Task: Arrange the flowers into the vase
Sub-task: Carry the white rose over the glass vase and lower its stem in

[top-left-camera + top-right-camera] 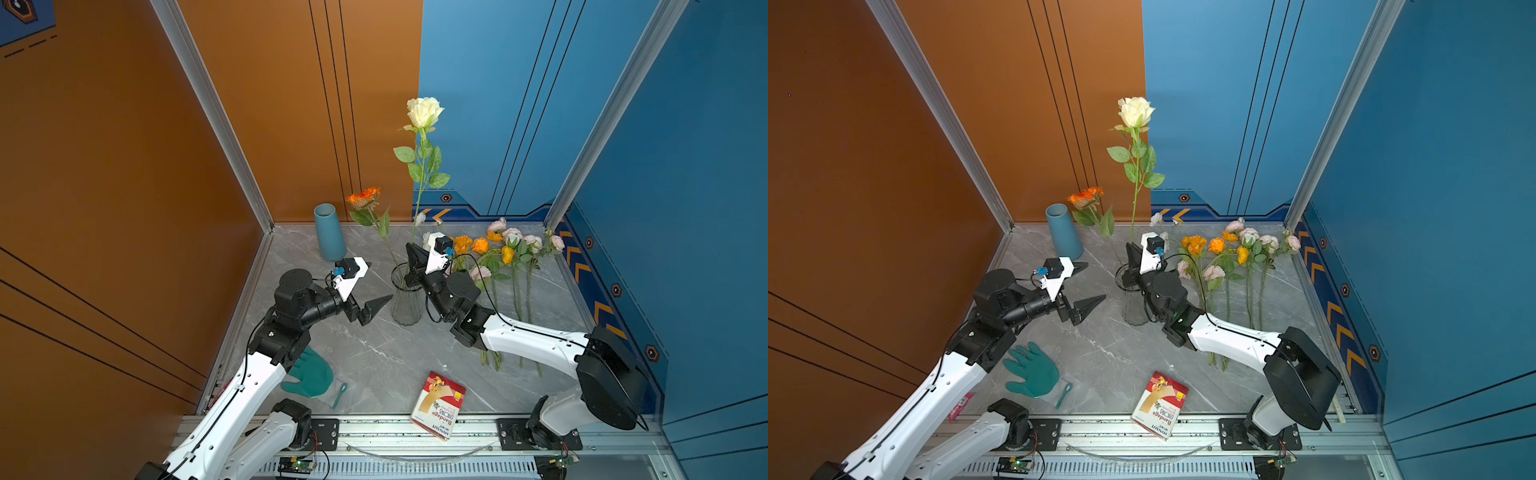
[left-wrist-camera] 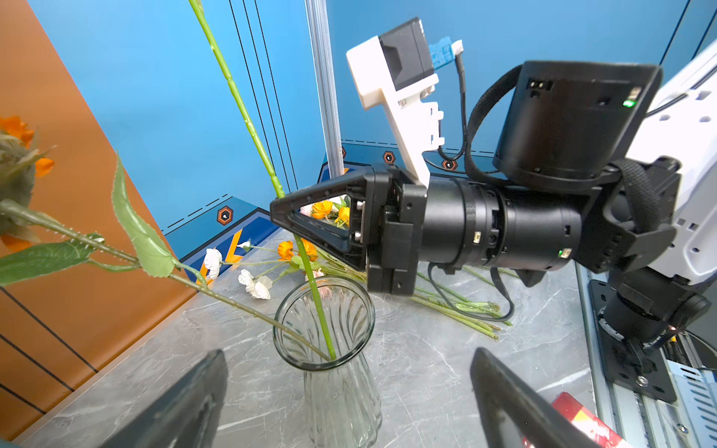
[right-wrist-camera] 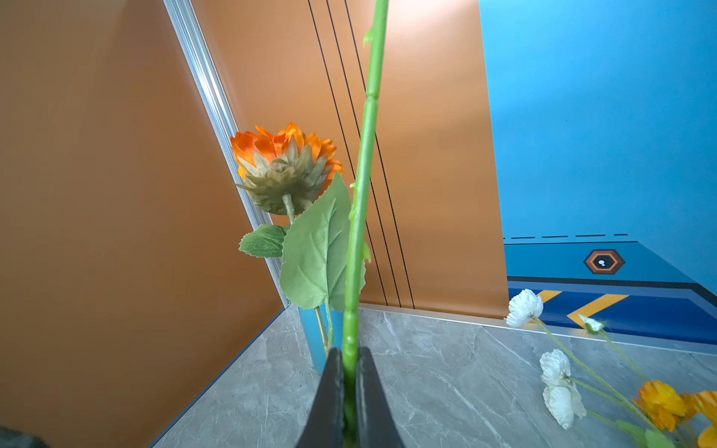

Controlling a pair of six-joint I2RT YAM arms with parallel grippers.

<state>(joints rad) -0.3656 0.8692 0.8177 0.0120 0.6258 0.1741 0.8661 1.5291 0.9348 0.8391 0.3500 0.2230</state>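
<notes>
Most of the flowers (image 1: 505, 254) lie loose on the table at centre right of both top views, so the bulk of the job looks undone. The glass vase (image 1: 405, 309) at centre holds only an orange bloom (image 1: 364, 197) and a tall cream rose (image 1: 424, 111). The right gripper (image 2: 277, 213) is clamped on the rose's stem just above the rim, and the left gripper (image 1: 1096, 280), left of the vase, gapes empty.

Blue cylinder (image 1: 329, 232) standing by the back wall; green glove (image 1: 311, 376) and bandage box (image 1: 438, 405) near the front edge
</notes>
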